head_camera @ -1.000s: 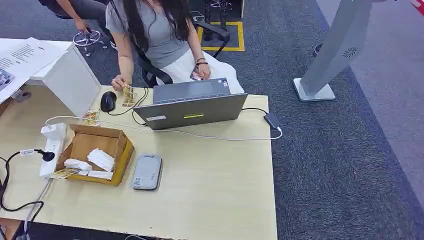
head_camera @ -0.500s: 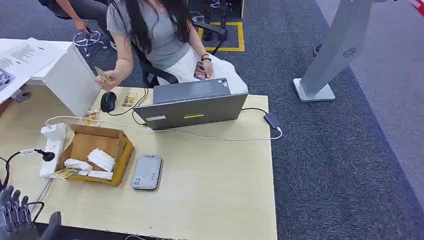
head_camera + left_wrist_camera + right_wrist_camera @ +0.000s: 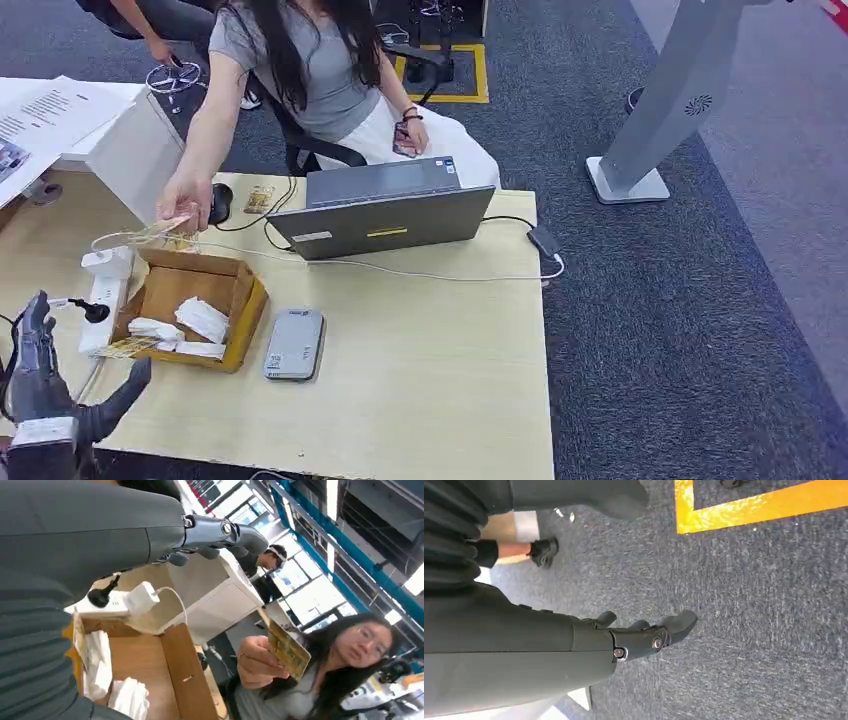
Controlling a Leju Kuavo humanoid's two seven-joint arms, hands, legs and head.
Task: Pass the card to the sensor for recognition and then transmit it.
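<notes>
Raised at the near left corner of the desk, my left hand [image 3: 45, 385] is empty, its fingers straight and apart and the thumb splayed to the side. Across the desk [image 3: 420, 370] from me, a seated person holds out the card [image 3: 165, 228] in an outstretched hand [image 3: 185, 200], above the far rim of the cardboard box [image 3: 240, 300]. The card is well apart from my left hand, with the box and a white power strip [image 3: 105, 295] lying between them. From my left wrist view the gold-coloured card [image 3: 287, 650] is pinched in the person's fingers and turned toward me, beyond my fingers [image 3: 225, 532]. White folded packets [image 3: 200, 318] lie in the box; just beside it, on the desk, rests a flat grey sensor [image 3: 295, 343]. An open laptop [image 3: 385, 215] stands farther back, with a black mouse [image 3: 218, 203] and another card [image 3: 259, 199] near it. My right hand [image 3: 644, 635] hangs over the dark carpet [image 3: 749, 630], grasping nothing, its fingers loosely bent.
</notes>
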